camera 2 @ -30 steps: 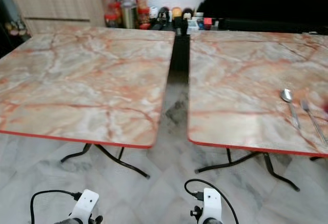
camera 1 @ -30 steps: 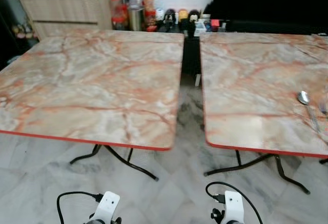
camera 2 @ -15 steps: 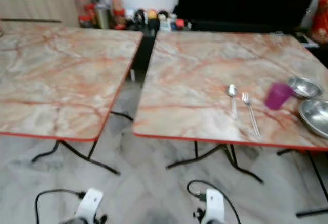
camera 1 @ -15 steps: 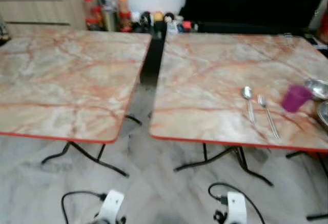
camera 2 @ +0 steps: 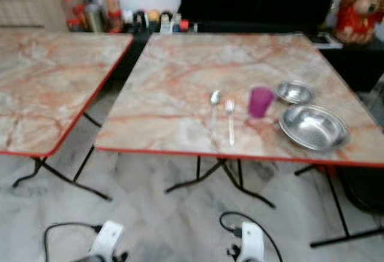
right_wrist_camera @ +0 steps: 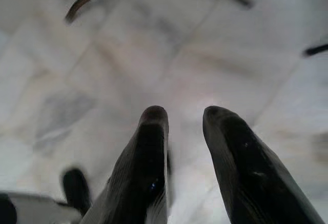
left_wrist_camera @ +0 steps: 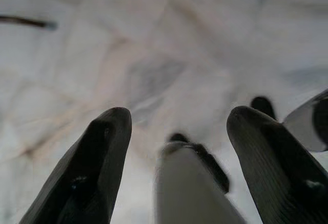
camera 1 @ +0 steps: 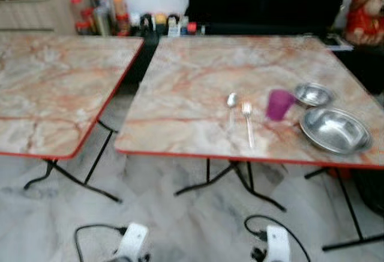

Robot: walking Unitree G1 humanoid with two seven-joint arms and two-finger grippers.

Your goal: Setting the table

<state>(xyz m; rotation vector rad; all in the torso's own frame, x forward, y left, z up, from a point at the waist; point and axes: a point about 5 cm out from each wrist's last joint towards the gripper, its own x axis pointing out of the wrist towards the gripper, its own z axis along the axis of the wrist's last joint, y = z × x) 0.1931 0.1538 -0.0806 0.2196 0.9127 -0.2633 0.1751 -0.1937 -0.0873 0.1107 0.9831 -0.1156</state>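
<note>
On the right marble table [camera 1: 198, 64] lie a spoon [camera 1: 231, 101] and a fork [camera 1: 248, 124] side by side. Just right of them stands a purple cup [camera 1: 279, 104]. Further right are a small steel bowl [camera 1: 312, 94] and a large steel bowl [camera 1: 334, 130] near the table's right front corner. Both arms hang low, well short of the table, their wrists at the bottom edge of the eye views. My left gripper [left_wrist_camera: 179, 116] is wide open over the floor. My right gripper [right_wrist_camera: 184, 112] has its fingers a narrow gap apart, holding nothing.
A second marble table [camera 1: 54, 82] stands to the left, a gap of floor between the two. Jars and bottles [camera 1: 102, 13] line the far wall beside a wooden cabinet. A red figurine [camera 1: 363, 10] sits at the far right. Black table legs [camera 1: 240, 184] cross the tiled floor.
The camera has swung to the right, so both tables slid left in the picture. The cup and both bowls have come fully into view. Nothing on the table has moved.
</note>
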